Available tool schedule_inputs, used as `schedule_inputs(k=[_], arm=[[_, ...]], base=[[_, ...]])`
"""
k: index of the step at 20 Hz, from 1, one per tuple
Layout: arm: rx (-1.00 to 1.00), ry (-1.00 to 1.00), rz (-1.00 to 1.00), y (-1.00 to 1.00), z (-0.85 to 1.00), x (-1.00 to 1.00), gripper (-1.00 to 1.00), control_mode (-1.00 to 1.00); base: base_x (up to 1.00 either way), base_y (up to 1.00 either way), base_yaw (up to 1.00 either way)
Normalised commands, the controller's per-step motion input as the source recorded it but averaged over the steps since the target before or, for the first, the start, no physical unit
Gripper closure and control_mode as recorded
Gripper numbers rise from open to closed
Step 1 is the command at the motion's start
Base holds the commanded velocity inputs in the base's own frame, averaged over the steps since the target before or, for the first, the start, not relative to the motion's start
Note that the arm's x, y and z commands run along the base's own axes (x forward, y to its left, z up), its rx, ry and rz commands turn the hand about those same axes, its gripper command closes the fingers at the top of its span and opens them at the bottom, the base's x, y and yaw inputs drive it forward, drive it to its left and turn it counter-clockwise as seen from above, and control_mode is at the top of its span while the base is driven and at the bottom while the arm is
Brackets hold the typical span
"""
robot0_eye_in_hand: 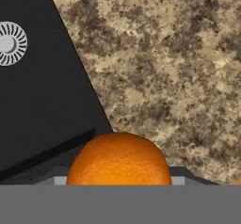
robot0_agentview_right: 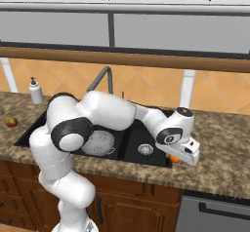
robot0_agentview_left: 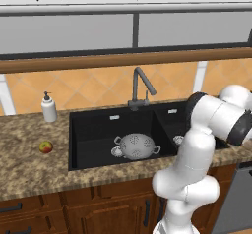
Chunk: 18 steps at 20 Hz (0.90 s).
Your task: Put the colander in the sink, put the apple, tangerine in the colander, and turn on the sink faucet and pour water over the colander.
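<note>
1. The colander [robot0_agentview_left: 136,145] sits inside the large basin of the black sink [robot0_agentview_left: 93,130], near the basin's front wall, its two loop handles pointing left and right.
2. The apple [robot0_agentview_left: 46,147] rests on the speckled granite counter [robot0_agentview_left: 29,164], well to the left of the sink and apart from it.
3. The faucet [robot0_agentview_left: 140,88] stands behind the sink just left of the divider between the two basins, its bent spout reaching over the large basin.
4. A white soap bottle [robot0_agentview_left: 48,108] stands on the counter beyond the sink's back-left corner.
5. The gripper [robot0_agentview_right: 177,157] hangs low just past the sink's right edge, over the tangerine [robot0_eye_in_hand: 118,159], which lies on the counter beside the sink's rim.
6. Whether the fingers are clasping the tangerine or standing loose around it cannot be told.
</note>
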Motion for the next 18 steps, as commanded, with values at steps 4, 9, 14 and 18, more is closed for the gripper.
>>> schedule_inputs(k=[4, 9, 14, 18], arm=[[-0.08, -0.06, -0.07, 0.93, 0.30, -0.56, 1.00, -1.00], [-0.01, 0.00, -0.01, 0.90, 0.33, -0.01, 1.00, -1.00], [0.00, 0.00, 0.00, 0.66, 0.29, 0.00, 1.00, -1.00], [0.00, 0.00, 0.00, 0.52, 0.30, 0.00, 1.00, -1.00]], base=[[0.00, 0.00, 0.00], [0.00, 0.00, 0.00], [0.00, 0.00, 0.00], [0.00, 0.00, 0.00]])
